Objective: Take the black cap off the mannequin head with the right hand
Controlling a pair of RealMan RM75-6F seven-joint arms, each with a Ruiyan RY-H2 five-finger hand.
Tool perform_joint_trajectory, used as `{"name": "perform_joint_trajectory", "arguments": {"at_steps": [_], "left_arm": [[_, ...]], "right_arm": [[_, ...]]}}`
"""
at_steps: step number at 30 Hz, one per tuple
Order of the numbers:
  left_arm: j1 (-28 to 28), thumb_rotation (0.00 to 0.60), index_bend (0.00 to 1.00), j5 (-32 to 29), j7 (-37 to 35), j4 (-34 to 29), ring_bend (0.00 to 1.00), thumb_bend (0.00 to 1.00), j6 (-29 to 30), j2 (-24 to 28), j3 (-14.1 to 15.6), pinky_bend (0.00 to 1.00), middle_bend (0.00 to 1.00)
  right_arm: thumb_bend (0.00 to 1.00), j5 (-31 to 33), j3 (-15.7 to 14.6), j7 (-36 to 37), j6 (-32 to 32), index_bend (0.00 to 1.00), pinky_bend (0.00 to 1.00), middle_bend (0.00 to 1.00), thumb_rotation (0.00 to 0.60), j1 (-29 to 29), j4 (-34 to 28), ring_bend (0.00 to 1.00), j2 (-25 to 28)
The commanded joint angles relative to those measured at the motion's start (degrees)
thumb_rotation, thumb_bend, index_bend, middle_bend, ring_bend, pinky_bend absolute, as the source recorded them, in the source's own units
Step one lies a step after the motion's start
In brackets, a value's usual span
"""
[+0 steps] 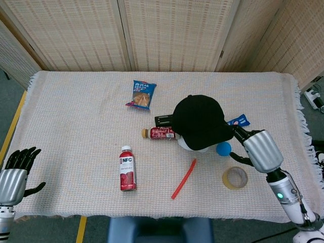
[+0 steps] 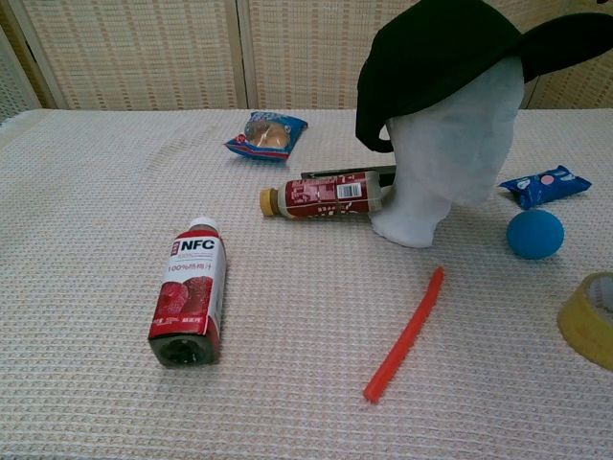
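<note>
- Black cap (image 1: 200, 120) looks soft, light, floppy; it sits on the mannequin head (image 2: 450, 153).
- Right hand (image 1: 260, 150) is beside its brim; whether it grips cannot be told.
- Best hold: the stiffer brim nearest the hand.

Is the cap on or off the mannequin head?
On. The cap still covers the top of the head, and the right hand reaches its brim.

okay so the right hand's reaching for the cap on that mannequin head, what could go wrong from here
1. The black cap sits low on the white mannequin head; lifting it could tip the head, likely onto the red-labelled bottle lying against its base.
2. The right hand works close above the blue ball and the tape roll, so a sweep could send the ball rolling.
3. The fingers are hidden behind the brim in head view, so the grip cannot be confirmed.
</note>
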Motion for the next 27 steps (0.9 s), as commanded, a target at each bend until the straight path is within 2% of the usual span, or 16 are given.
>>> {"name": "perform_joint_trajectory", "arguments": {"at_steps": [1,8,13,18,27], "left_arm": [[0.23,0.6,0.16,-0.01,-0.37,0.18,0.13,0.06,0.28,-0.11,0.02,0.13,0.14],[0.37,0.6,0.16,-0.63,-1.6,0.09,0.13,0.06,0.02,0.5,-0.09,0.13,0.14],[0.39,0.6,0.16,-0.52,-2.35,0.08,0.13,0.06,0.05,0.65,-0.1,0.13,0.14],[0.52,0.6,0.16,-0.63,-2.98,0.29,0.13,0.06,0.1,0.58,-0.09,0.13,0.13],[0.41,0.6,0.16,-0.83,-3.64,0.22,0.13,0.06,-0.21,0.69,-0.21,0.13,0.13]], "right_arm": [[0.06,-0.51,0.51,-2.62,-1.8,0.21,0.87,0.35,0.6,2.1,-0.9,0.77,-1.8],[0.08,0.38,1.58,-6.55,-4.11,0.26,0.88,0.35,0.6,5.81,0.4,0.79,-5.81],[0.12,1.91,2.44,-7.56,-5.12,0.32,0.91,0.38,0.6,8.22,2.59,0.81,-9.27],[0.17,2.81,2.84,-7.46,-4.7,0.45,0.95,0.46,0.6,9.66,5.21,0.84,-12.35],[0.32,2.21,3.61,-4.48,-0.46,0.77,1.0,0.74,0.6,10.93,10.96,0.92,-16.49]]}}
